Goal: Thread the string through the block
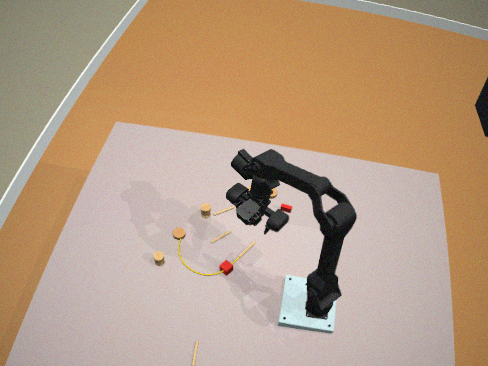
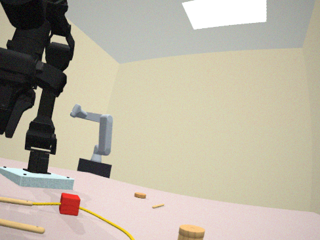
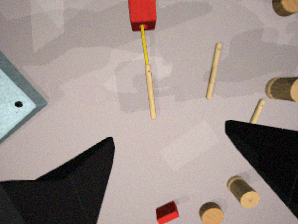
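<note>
The red block [image 1: 226,267] [image 2: 69,203] [image 3: 142,15] sits on the mat. The yellow string [image 1: 192,267] [image 2: 98,216] [image 3: 145,45] runs from the round button [image 1: 179,232] into the block and out at its other side. The stick [image 1: 246,250] [image 2: 16,200] [image 3: 150,92] on the string's end lies flat on the mat beyond the block, clear of it. My gripper [image 1: 256,216] [image 3: 169,134] is open and empty. It hangs above the mat, a little past the stick's free end, touching nothing.
Loose sticks [image 1: 220,237] [image 3: 214,71] [image 1: 224,210] [image 3: 257,111] lie near the strung one; another stick [image 1: 195,352] lies at the mat's front. Wooden cylinders [image 1: 205,210] [image 1: 159,257] [image 3: 282,89] and a small red block [image 1: 286,207] [image 3: 167,212] are close by. The arm's base plate [image 1: 295,305] [image 3: 15,100] stands to the right.
</note>
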`<state>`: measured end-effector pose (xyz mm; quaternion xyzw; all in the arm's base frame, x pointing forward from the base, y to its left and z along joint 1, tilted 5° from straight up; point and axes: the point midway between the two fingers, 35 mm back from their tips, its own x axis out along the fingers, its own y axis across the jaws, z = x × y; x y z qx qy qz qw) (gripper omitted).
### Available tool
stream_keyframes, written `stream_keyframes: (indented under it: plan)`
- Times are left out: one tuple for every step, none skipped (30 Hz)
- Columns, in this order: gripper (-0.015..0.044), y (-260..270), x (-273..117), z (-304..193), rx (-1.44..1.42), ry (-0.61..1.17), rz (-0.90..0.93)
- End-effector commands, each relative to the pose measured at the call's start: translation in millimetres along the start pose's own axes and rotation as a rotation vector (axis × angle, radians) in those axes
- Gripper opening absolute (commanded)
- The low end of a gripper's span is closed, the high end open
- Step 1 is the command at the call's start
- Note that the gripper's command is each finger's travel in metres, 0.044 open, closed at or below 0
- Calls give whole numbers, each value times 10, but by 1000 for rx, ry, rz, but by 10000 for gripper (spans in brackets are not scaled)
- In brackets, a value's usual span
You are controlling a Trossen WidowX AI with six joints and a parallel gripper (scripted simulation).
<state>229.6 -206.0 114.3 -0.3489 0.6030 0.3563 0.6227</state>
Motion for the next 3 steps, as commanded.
stream_keyframes:
  plan:
    - [440,-2,-3,0,0,0,-1]
    - [440,-2,-3,0,0,0,-1]
    - [440,-2,-3,0,0,0,-1]
